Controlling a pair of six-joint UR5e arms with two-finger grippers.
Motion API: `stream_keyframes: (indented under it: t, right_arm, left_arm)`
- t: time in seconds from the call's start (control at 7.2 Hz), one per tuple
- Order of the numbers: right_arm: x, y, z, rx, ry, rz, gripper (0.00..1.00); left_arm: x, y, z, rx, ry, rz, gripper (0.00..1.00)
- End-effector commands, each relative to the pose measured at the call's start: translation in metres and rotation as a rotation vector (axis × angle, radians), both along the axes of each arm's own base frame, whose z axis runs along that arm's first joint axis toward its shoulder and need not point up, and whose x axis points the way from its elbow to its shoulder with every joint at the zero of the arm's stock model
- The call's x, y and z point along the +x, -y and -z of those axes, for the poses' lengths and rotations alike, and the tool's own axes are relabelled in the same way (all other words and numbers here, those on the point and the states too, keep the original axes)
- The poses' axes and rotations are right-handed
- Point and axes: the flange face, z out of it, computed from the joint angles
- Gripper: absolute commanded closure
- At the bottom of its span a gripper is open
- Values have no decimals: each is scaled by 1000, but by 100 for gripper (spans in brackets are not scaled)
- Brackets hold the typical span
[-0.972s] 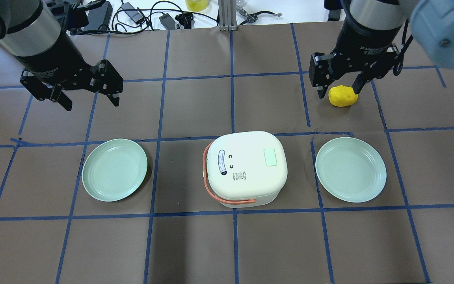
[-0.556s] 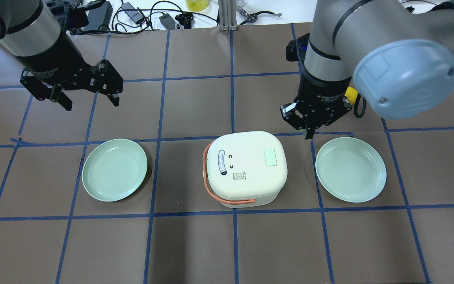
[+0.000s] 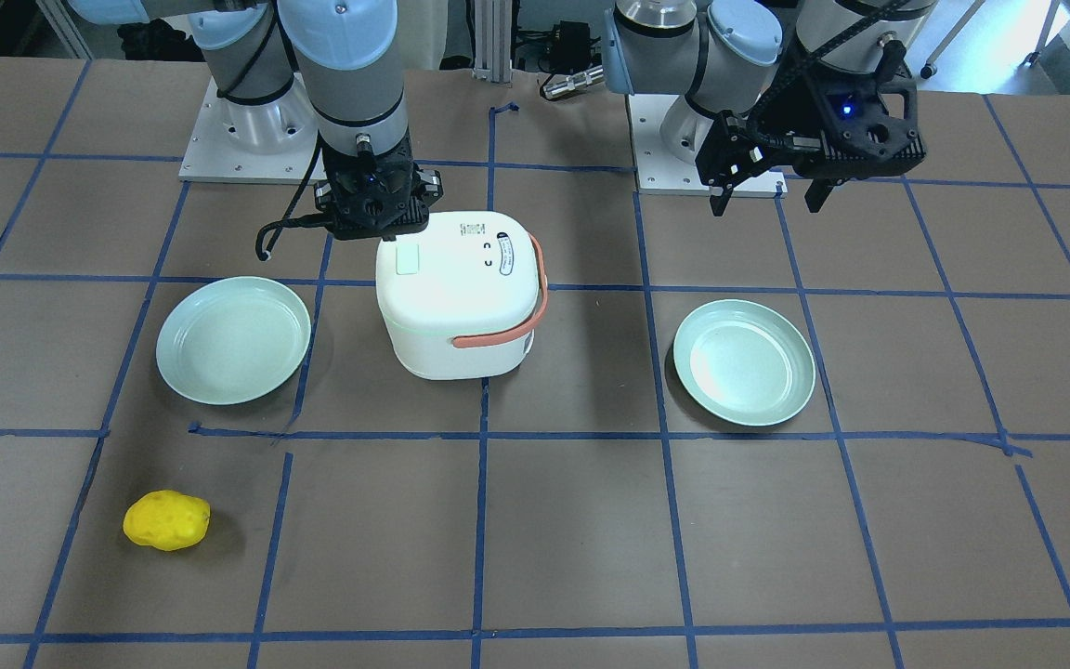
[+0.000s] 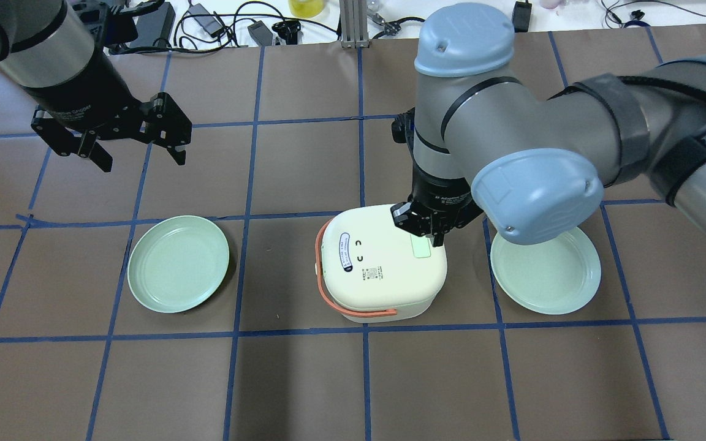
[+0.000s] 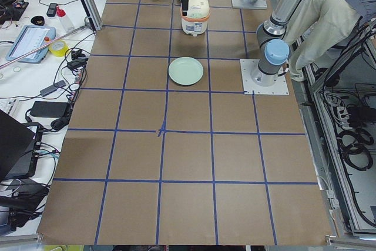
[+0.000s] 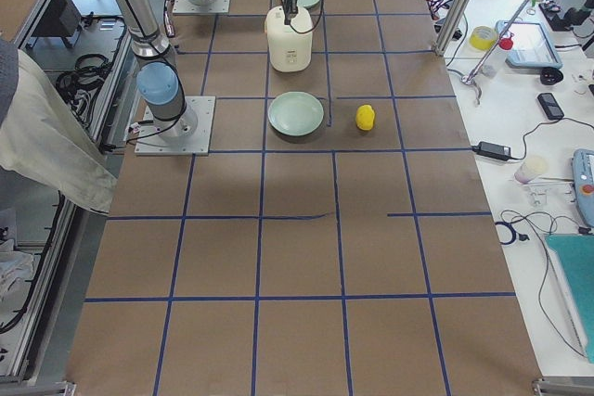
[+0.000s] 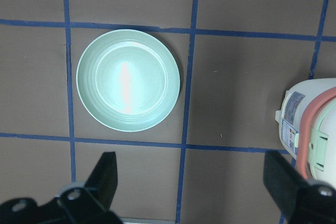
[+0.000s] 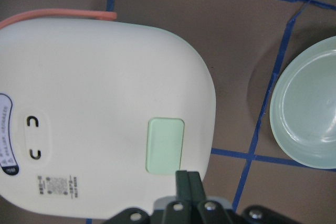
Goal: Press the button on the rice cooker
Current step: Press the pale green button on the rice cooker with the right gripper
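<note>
The white rice cooker (image 4: 377, 269) with an orange handle stands mid-table. Its pale green button (image 4: 420, 250) is on the lid, and also shows in the right wrist view (image 8: 166, 145) and the front view (image 3: 407, 259). My right gripper (image 4: 431, 236) is shut and empty. It points down over the lid, its tips at the button's edge (image 8: 188, 179). I cannot tell whether it touches. My left gripper (image 4: 143, 160) is open and empty, high over the table's far left, away from the cooker.
A pale green plate (image 4: 178, 263) lies left of the cooker and another (image 4: 546, 263) right of it, partly under my right arm. A yellow lump (image 3: 166, 520) lies on the table beyond the right plate. Cables and tools line the far edge.
My right arm has swung from beside the yellow lump to above the cooker lid, and its gripper has gone from open to shut. The left arm has not moved.
</note>
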Motion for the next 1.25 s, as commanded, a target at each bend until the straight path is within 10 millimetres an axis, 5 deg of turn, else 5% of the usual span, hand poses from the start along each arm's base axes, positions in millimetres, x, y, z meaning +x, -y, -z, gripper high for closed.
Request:
stream_keyframes:
  t: [0.0, 0.42, 0.56, 0.69, 1.11]
  right_arm:
    - [3, -4, 27, -55, 19, -3, 100]
    - [3, -3, 25, -63, 20, -3, 98]
    - [3, -1, 21, -73, 17, -4, 81]
    - [3, 1, 12, -94, 14, -4, 1]
    - [-10, 27, -55, -108, -17, 11, 0]
  left_arm:
    - [0, 0, 0, 0, 0, 0, 0]
    - [0, 0, 0, 0, 0, -1, 0]
    - [0, 0, 0, 0, 0, 0, 0]
    - [0, 0, 0, 0, 0, -1, 0]
    - [0, 0, 0, 0, 0, 0, 0]
